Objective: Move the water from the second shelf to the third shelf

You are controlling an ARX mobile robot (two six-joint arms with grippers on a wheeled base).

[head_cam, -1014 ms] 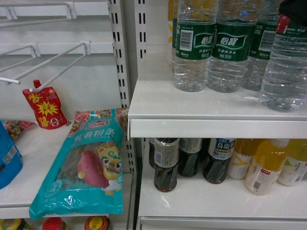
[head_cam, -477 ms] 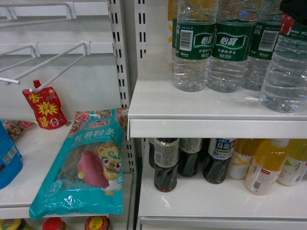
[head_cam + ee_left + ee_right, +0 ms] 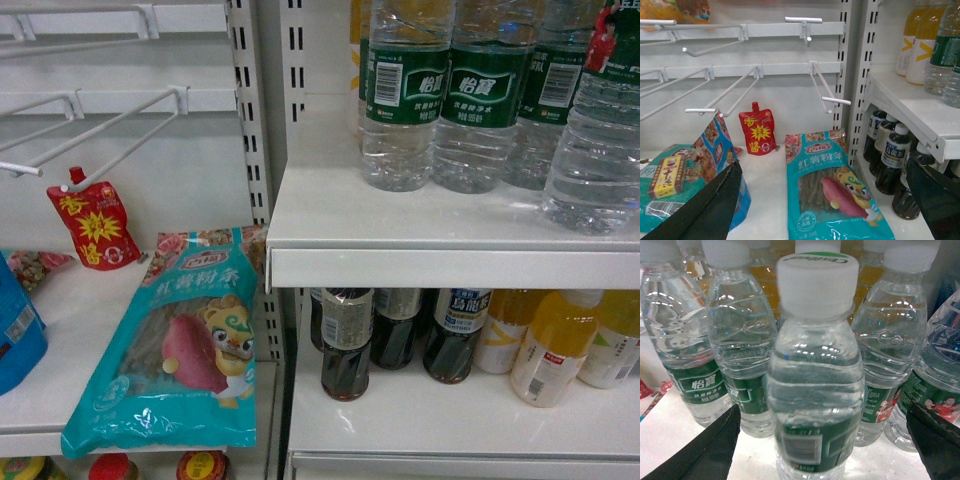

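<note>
Right gripper (image 3: 825,440): level at the shelf, jaws spread wide either side of the water (image 3: 815,385), not touching.
Water: front bottle, upright on the shelf (image 3: 420,215).
Left gripper (image 3: 825,200): held low, jaws apart, holding nothing.

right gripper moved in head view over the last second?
Yes. The dark shape above the rightmost water bottle has withdrawn up and right, almost out of frame; the bottle's red label patch is now uncovered. Bottles and shelf unchanged.
</note>
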